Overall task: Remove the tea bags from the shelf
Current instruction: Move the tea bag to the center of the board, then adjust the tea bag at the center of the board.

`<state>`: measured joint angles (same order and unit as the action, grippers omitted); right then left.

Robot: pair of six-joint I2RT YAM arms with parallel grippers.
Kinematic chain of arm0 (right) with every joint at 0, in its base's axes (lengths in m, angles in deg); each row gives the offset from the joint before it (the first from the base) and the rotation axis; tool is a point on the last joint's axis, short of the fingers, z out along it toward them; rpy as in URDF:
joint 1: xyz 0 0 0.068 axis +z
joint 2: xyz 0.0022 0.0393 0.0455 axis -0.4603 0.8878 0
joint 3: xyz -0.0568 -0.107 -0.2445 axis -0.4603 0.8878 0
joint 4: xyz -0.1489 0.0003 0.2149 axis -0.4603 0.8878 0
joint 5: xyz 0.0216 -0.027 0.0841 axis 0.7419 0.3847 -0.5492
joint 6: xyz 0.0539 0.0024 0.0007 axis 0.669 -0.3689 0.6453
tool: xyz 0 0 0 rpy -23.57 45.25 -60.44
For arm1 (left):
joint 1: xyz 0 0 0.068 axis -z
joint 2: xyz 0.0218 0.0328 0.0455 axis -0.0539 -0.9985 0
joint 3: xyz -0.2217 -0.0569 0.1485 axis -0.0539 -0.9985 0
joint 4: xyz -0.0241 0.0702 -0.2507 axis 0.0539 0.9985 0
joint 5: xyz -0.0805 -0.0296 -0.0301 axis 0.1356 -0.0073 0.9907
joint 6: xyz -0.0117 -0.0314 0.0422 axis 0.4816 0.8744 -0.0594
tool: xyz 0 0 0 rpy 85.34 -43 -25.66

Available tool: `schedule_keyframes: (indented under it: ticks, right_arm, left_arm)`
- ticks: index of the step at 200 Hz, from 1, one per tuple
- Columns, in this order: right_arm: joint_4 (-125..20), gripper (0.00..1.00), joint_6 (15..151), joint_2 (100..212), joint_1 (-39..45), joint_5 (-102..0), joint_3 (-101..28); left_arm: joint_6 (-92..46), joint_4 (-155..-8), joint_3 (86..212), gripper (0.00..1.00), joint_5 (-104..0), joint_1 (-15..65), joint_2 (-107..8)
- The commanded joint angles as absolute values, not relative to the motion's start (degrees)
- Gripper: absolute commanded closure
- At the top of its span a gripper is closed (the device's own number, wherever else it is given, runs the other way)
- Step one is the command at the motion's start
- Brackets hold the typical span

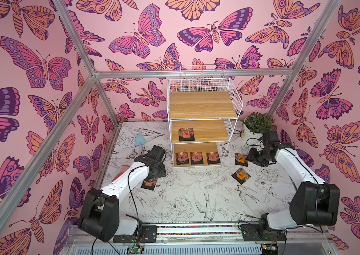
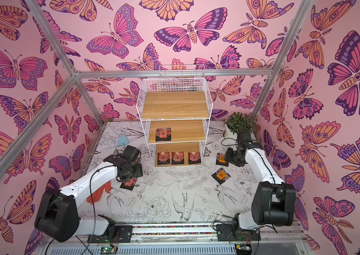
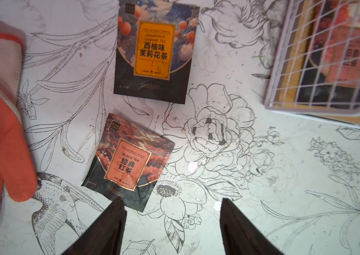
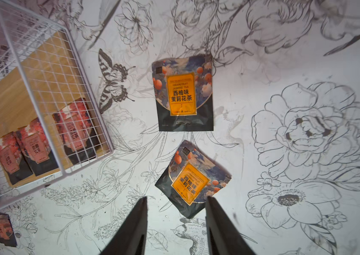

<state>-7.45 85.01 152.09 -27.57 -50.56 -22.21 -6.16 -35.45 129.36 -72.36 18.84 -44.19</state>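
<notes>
The table [image 1: 196, 205] carries the shelf [image 1: 203, 106] at centre frame in both top views. Its top board is bare. One of the tea bags [image 1: 186, 134] lies left on the middle board, and three more tea bags [image 1: 196, 158] sit in a row on the bottom board. Four others lie on the table, off the shelf. My left claw [image 3: 171, 207] stands apart and empty at the lower edge of its wrist view. My right claw [image 4: 176, 205] is likewise apart, with an orange sachet [image 4: 193, 181] lying flat beyond its tips, unclamped in my judgement. I assess the sachets as light, thin, pliable and probably slick, flat against the wood. I would pinch each lightly by its front edge at the board's lip and expect some slippage.
</notes>
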Motion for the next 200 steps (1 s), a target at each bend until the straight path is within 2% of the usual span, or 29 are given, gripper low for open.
schedule_keyframes:
  ticks: [1,97,163,200]
  right_arm:
    - [-8.9,0.52,86.7,151.6,-26.5,-51.9,-18.7]
    - [-15.1,0.54,89.6,156.6,-20.8,-59.2,-11.8]
    - [-16.4,0.54,91.1,157.2,-16.9,-57.9,-7.9]
    - [-14.7,0.54,91.5,157.4,-16.9,-53.7,-7.7]
  left_arm:
    - [-6.1,-33.3,128.9,0.29,-71.3,19.1,-42.8]
    - [-5.8,-35.5,126.4,0.28,-69.5,19.1,-42.2]
    - [-5.7,-35.5,126.2,0.28,-69.3,19.1,-42.0]
    - [-5.7,-35.6,126.2,0.28,-69.2,19.1,-42.2]
